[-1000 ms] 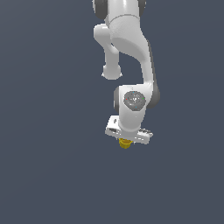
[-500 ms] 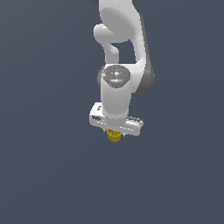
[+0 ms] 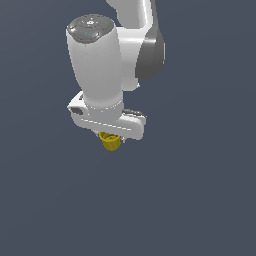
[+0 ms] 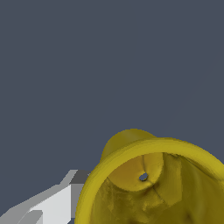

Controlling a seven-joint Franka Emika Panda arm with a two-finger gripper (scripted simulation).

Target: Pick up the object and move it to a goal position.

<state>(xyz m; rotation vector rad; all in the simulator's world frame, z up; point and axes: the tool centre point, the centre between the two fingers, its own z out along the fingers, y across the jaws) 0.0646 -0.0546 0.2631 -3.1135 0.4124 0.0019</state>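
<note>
The object is a small mustard-yellow tapered cup (image 3: 110, 140) hanging just under the white gripper (image 3: 111, 137) in the exterior view, rim up against the hand. Most of it shows below the hand; the fingers are mostly hidden behind the hand's body. In the wrist view the cup (image 4: 153, 183) fills the frame's lower corner, its hollow inside and wide rim facing the camera, with one white finger (image 4: 52, 203) beside it. The gripper is shut on the cup, which is lifted off any surface.
The white arm (image 3: 100, 60) rises above the hand and leans toward the camera. Around it there is only a plain dark blue-grey background, with no other objects or edges visible.
The arm has swung toward the camera and toward the exterior view's left, carrying the cup with it. The hand and cup now look much larger.
</note>
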